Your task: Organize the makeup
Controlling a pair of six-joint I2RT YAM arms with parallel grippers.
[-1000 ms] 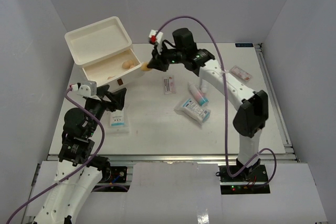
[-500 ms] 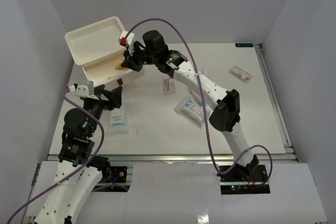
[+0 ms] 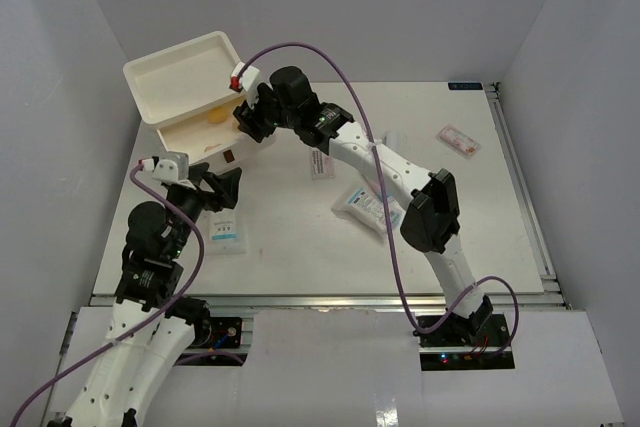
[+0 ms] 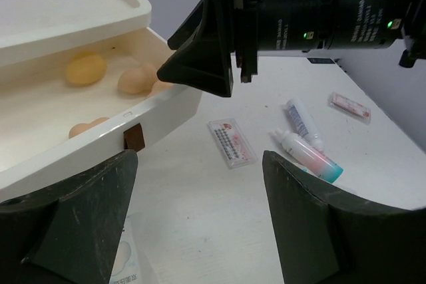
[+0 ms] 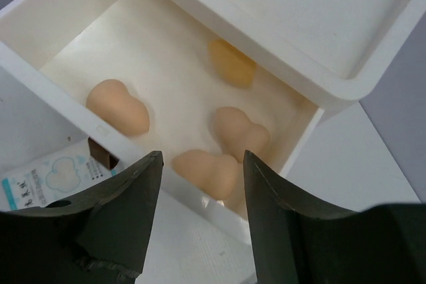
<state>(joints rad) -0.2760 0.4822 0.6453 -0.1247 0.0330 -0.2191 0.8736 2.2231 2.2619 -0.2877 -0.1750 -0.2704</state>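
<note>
Right tool (image 5: 201,159) directly above the open drawer of the white drawer box (image 3: 185,75), jaws parted to a moderate gap, nothing between them. Four tan egg-shaped sponges inside that drawer:

- one (image 5: 118,108) by the front wall;
- one of a yellower tone (image 5: 231,63) toward the back, close under the box's top tray;
- two (image 5: 241,131) (image 5: 205,172) touching each other near the drawer's right end.

Left tool (image 4: 198,164) high over the desk (image 3: 300,247) on the near side of the box, jaws wide, empty, facing the drawer front. Flat white-blue sachet (image 3: 224,232) flat on the desk just beside that tool, nearer the arm bases than the box.

Small pink-white packet (image 4: 231,142) flat on the desk just right of the box's front corner. Two tubes (image 4: 303,118) (image 4: 309,157) farther right of the box, side by side, the second pink with a teal end. Pile of white-blue sachet packs (image 3: 368,207) right of the box and nearer the bases, partly under the right arm. Second pink-white packet (image 3: 458,139) well apart from the box, far right.
</note>
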